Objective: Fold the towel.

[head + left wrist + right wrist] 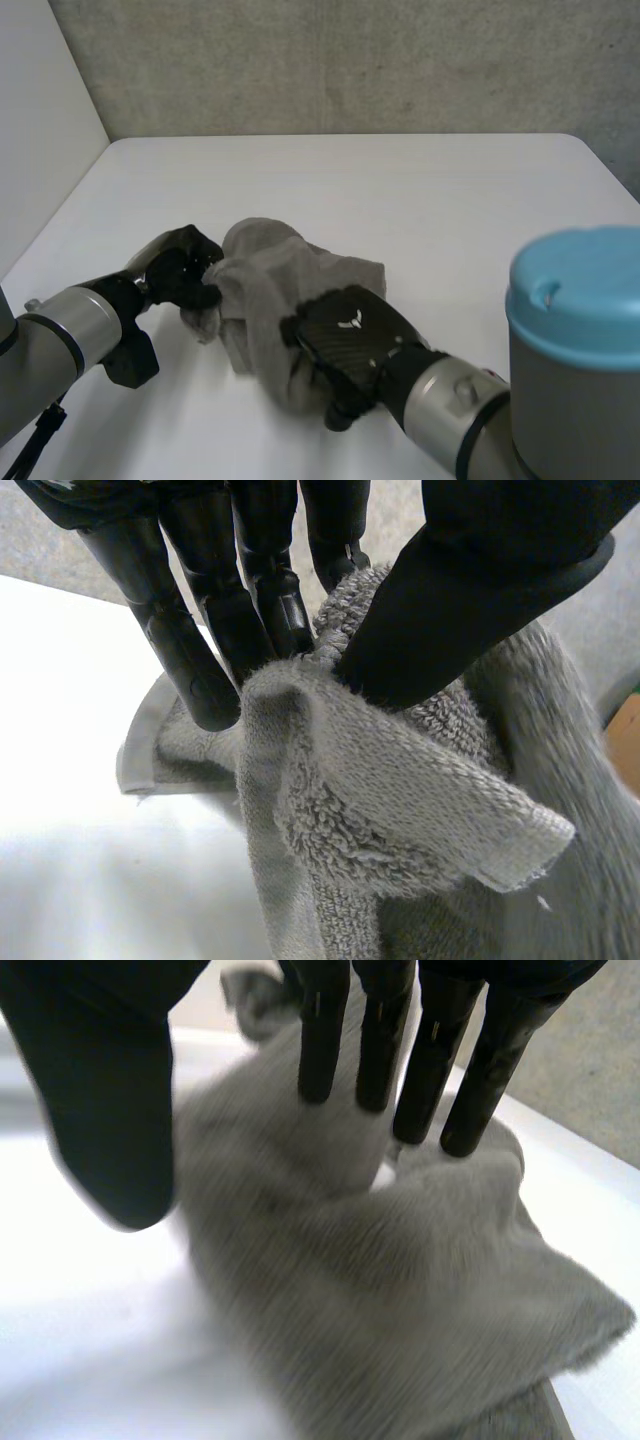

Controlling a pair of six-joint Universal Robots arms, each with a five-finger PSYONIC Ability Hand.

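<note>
Crumpled grey terry towel [268, 268] sits between the hands: left hand [180, 272] pinches its left fold, thumb against fingers; right hand [350, 335] overlies its near part, fingers straight.

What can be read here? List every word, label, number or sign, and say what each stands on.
Words, numbers, labels: none can be read.
Sign: a small white winged mark, without letters, on the back of the right hand.
Towel: plain grey, with no tag or print on the sides that show.
</note>
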